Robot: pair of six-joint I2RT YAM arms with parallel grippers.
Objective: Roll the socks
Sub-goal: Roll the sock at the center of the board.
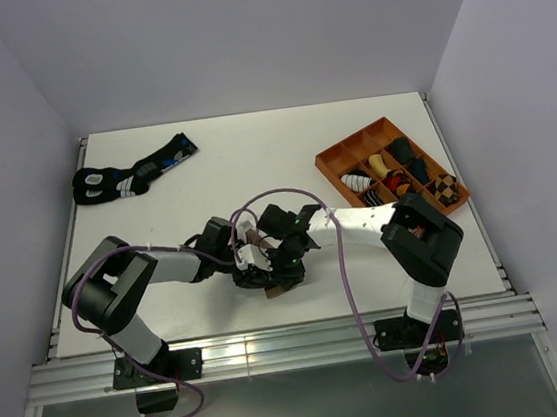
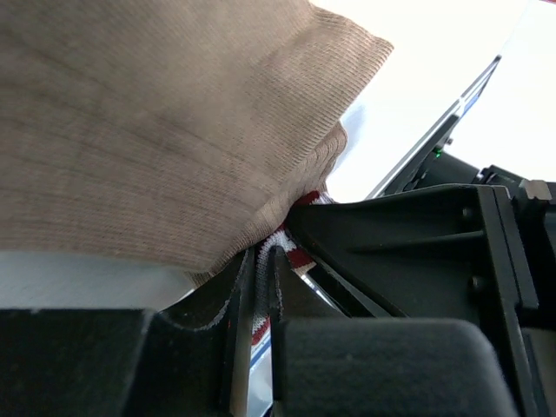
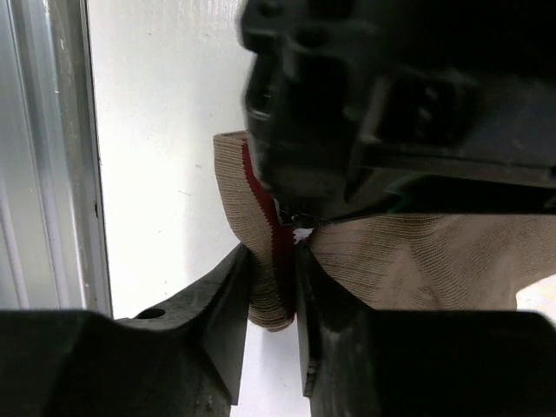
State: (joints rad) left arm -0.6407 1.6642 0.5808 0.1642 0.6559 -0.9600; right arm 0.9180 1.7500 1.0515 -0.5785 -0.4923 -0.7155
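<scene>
To roll tightly, I judge both pinches must turn together with no slack between them. My left gripper [image 2: 265, 269] is narrow, clamped on the maroon-and-white striped cuff [image 2: 300, 254] of the long tan-brown cloth sock [image 2: 156, 122]. My right gripper [image 3: 274, 287] nips its folded edge. The sock sits bunched between them, at the near middle of the white table [image 1: 253, 161].

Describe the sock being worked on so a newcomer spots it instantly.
On the white table, look near the front edge, centre, where the left tool and right tool meet. Both pinch the tan-brown cloth sock with a maroon-and-white striped cuff; the far-left socks are black.
</scene>
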